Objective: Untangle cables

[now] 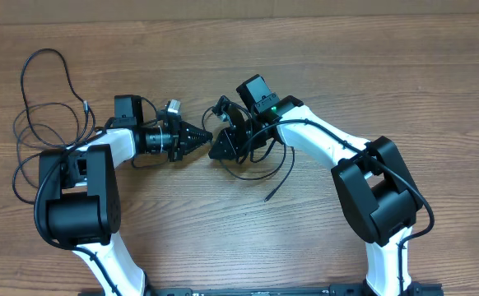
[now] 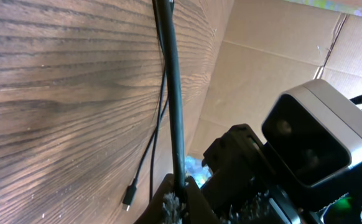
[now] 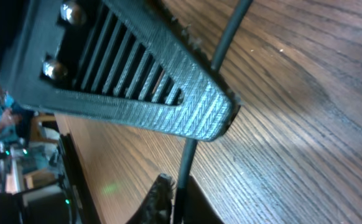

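Thin black flexible cables, two groups. A centre loop (image 1: pixel 279 179) lies mid-frame in the overhead view, curling under and around the right gripper (image 1: pixel 216 146), with its plug end (image 1: pixel 266 199) trailing toward lower centre. A second looped bundle (image 1: pixel 50 115) sits at far left, beside the left arm.

One taut strand (image 2: pixel 173 93) runs straight up the left wrist view. The left gripper (image 2: pixel 176 206) is pressed together on it at the bottom edge.

Probably the same strand passes behind the ribbed black finger (image 3: pixel 168 106) in the right wrist view. The right gripper is clamped shut.

Wood-grain table (image 1: pixel 239 49) beneath.

Step in hand, as I judge it: drawing one strand out of the centre loop, grippers tip to tip. Next move calls for opening the left gripper, bringing it closer to the right one and watching for snags.
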